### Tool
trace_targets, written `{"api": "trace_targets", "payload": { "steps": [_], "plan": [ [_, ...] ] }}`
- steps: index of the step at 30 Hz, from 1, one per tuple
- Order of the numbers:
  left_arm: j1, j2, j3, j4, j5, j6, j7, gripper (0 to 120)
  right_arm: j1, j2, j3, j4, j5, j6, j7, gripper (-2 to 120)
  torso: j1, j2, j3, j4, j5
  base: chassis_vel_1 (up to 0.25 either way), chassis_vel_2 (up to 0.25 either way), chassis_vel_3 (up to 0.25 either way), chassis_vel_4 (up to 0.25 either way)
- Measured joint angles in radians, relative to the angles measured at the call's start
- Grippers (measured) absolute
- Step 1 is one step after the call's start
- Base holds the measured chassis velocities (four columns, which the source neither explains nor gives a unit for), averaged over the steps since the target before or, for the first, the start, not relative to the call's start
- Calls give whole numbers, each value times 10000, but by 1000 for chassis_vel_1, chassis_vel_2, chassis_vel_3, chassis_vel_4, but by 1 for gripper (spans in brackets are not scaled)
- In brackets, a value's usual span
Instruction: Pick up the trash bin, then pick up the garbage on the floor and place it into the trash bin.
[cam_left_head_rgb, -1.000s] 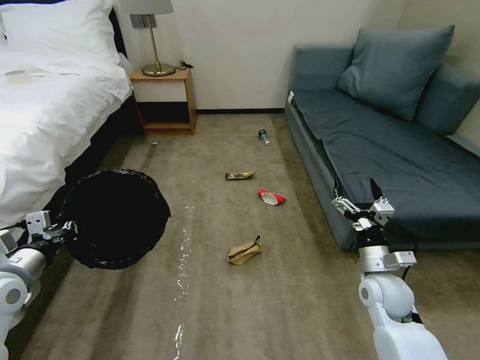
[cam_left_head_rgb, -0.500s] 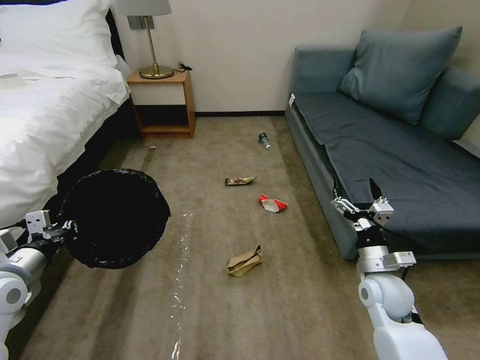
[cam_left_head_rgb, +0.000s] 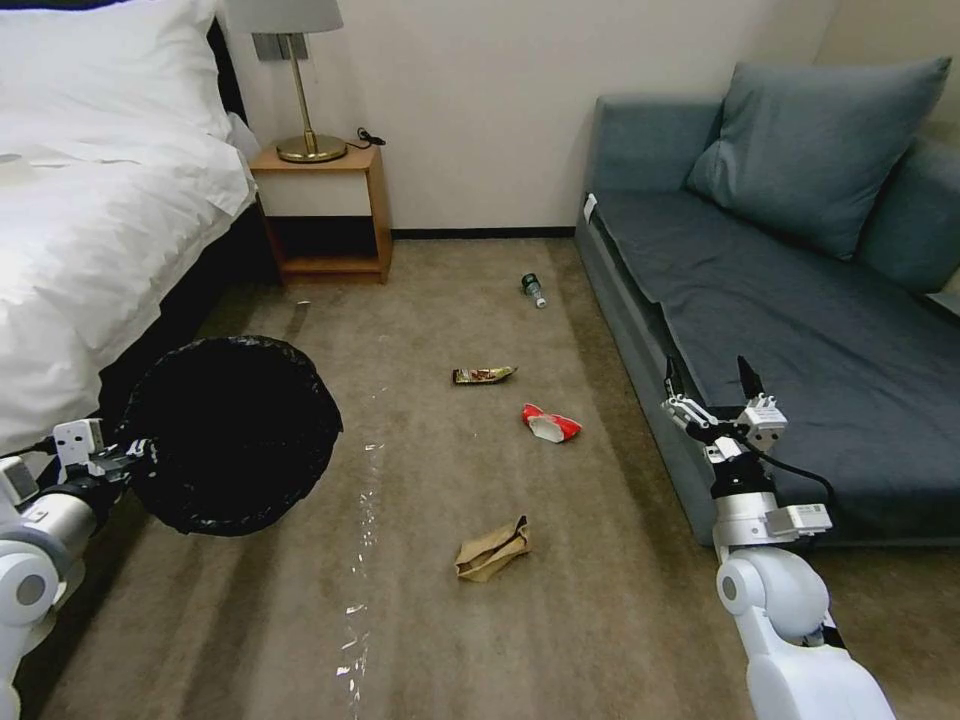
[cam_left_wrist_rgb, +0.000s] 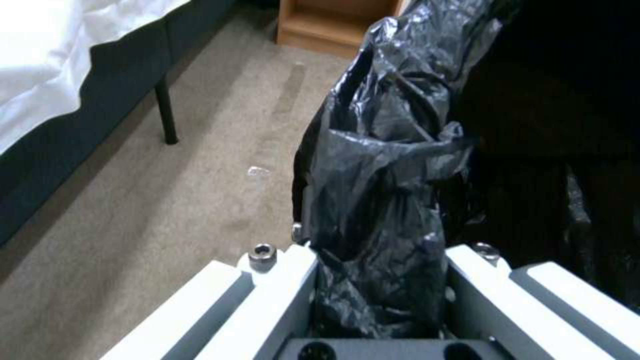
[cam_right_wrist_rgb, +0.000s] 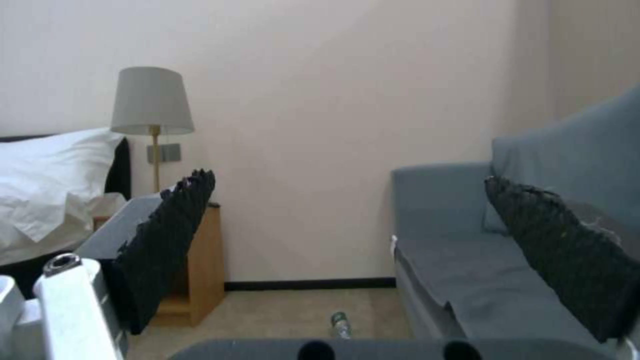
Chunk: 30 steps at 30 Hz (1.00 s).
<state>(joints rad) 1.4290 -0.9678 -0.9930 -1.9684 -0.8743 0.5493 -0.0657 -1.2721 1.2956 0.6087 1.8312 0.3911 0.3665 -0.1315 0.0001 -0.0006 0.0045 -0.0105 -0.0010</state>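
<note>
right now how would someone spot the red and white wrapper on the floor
Find the grey sofa, then look at the carpet beside its front edge. The red-and-white wrapper lies there, between the gold-and-dark snack wrapper farther off and the crumpled brown paper bag nearer. It is the only red piece.

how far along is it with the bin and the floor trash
Done: the trash bin is off the floor, the left gripper shut on its bag-lined rim. In hand: nothing else; the right gripper hovers by the sofa, jaws open and empty. Left: all four pieces lie on the carpet: brown paper bag, red-and-white wrapper, gold snack wrapper, small bottle.
</note>
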Motion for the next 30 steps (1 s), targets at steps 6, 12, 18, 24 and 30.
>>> {"api": "trace_targets", "payload": {
  "steps": [6,12,18,24,30],
  "plan": [
    [5,0,-2,0,3,-19,-2,0,-10,-21,-38,-2,-33,53,-69,100,0,0,0,0,0,-83,66,73,-76],
    [18,-40,-6,0,44,-52,6,0,-40,-81,-163,-74,25,301,-288,100,0,0,1,1,0,-61,61,64,-76],
    [32,2,-34,0,37,-57,12,0,-150,-1451,-233,7,81,372,-1888,100,0,0,0,0,5,-7,11,6,-11],
    [-13,46,-42,-64,-17,6,28,0,324,-4734,-1019,381,349,-153,-4403,100,0,0,-1,-3,3,0,0,0,0],
    [-18,-135,-6,-218,44,34,6,0,2264,-6726,-4182,58,1,-465,-5081,100,0,0,0,5,1,0,0,0,0]
  ]
}}
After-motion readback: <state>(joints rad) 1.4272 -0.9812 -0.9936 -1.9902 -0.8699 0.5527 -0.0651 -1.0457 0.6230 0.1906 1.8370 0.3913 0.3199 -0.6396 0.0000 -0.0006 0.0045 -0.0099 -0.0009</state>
